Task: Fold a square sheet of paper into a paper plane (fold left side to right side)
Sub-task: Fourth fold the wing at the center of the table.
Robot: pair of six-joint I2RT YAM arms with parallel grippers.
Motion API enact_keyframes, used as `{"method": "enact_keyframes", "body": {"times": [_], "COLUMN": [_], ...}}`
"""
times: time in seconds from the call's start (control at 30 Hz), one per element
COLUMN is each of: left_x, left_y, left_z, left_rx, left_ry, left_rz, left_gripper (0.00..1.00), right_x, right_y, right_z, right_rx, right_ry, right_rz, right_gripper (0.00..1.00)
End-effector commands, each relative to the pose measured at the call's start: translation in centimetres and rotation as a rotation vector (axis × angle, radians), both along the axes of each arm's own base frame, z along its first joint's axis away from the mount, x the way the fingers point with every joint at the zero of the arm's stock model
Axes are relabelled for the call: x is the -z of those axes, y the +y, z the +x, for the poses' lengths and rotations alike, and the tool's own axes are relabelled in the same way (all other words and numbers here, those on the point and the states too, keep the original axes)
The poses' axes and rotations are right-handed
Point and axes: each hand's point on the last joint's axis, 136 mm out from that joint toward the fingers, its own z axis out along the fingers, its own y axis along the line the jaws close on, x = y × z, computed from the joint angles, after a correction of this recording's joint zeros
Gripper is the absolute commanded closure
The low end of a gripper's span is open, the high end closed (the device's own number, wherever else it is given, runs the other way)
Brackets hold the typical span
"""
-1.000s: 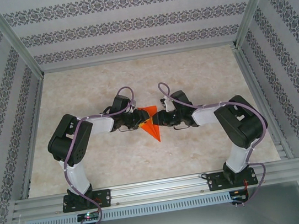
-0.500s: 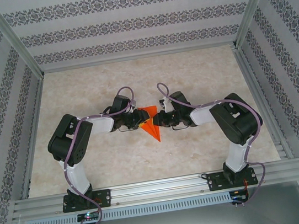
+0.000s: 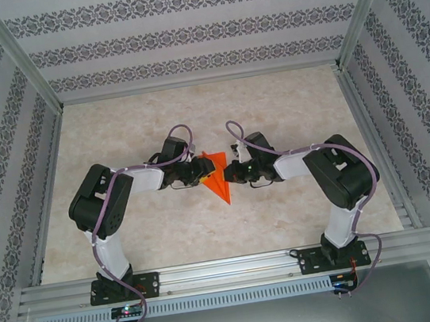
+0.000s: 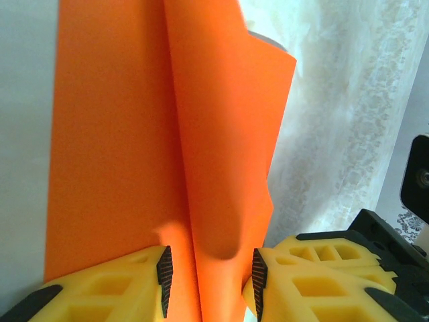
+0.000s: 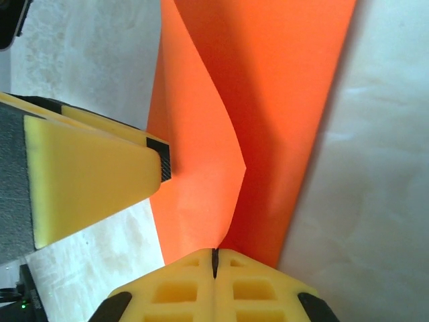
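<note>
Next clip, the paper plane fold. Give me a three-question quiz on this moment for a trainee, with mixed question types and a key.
1. True or false: the right gripper has its jaws wide apart.
2. What stands between the fingers of the left gripper? A: a raised fold of the orange paper. B: a plastic cup. C: a pencil.
3. Fill the blank: in the top view, the orange paper narrows to a ____ toward the arms' bases.

Key
1. False. Its jaws are shut, with the paper's lifted edge running into the seam between them.
2. A.
3. Point.
</note>
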Motion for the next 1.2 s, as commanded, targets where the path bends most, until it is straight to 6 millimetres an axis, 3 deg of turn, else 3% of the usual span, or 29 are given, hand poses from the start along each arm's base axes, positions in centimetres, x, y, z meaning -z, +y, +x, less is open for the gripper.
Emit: {"method": "enact_keyframes", "body": {"times": [0.0,0.5,1.17], "left_x": [1.9,1.7,1.5], "left_y": [0.7,0.7,0.5], "left_z": [-1.1,-1.1,-1.0], "left_rx": [0.007,0.012,0.022], "left_ry": [0.035,0.033,0.028], "left_rz": [0.075,0.075,0.068], "left_gripper": [0.60,0.60,0.59], "right_x": [-0.4,-0.3,2.0], "right_y": [-0.9,-1.2,-1.3], "right_z": [0.6,1.4,0.8], "right_rx": [0.007,0.003,-0.019], "right_ry": [-0.034,-0.057,0.004], "right_rz": [-0.048,-0.085,-0.142], "right_gripper": [1.00,1.00,1.00]}}
